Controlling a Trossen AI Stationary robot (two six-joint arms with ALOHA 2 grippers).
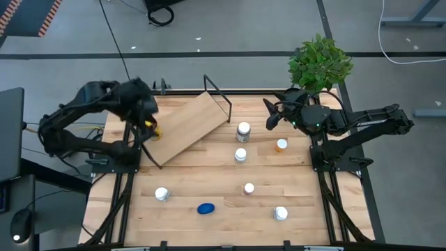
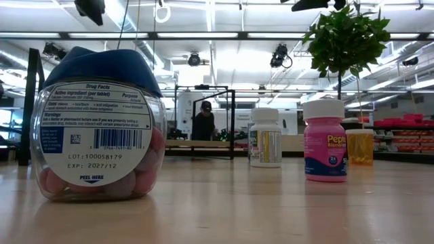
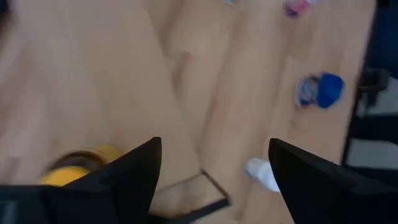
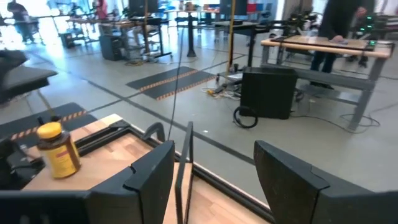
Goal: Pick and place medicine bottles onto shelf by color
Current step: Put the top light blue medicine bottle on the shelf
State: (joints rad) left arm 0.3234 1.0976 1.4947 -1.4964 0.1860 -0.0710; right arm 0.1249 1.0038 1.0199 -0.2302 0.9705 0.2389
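Observation:
The shelf [image 1: 191, 125] is a light-wood board with a black wire frame, lying askew at the table's far left. An amber bottle with a yellow cap [image 1: 155, 129] [image 4: 57, 149] stands upright on the shelf's left end. My left gripper [image 1: 148, 117] [image 3: 214, 149] hovers open just above and beside this bottle [image 3: 74, 169]. My right gripper [image 1: 272, 115] [image 4: 214, 152] is open in the air near the far edge, right of the shelf. Several white-capped bottles [image 1: 243, 130], an orange one [image 1: 281, 145] and a blue one [image 1: 205, 208] stand on the table.
A potted plant [image 1: 320, 64] stands at the far right corner, behind my right arm. The shelf's wire frame [image 1: 217, 94] sticks up at its far end. In the low view the blue-capped bottle [image 2: 98, 129] is nearest, with a pink bottle [image 2: 325, 140] farther back.

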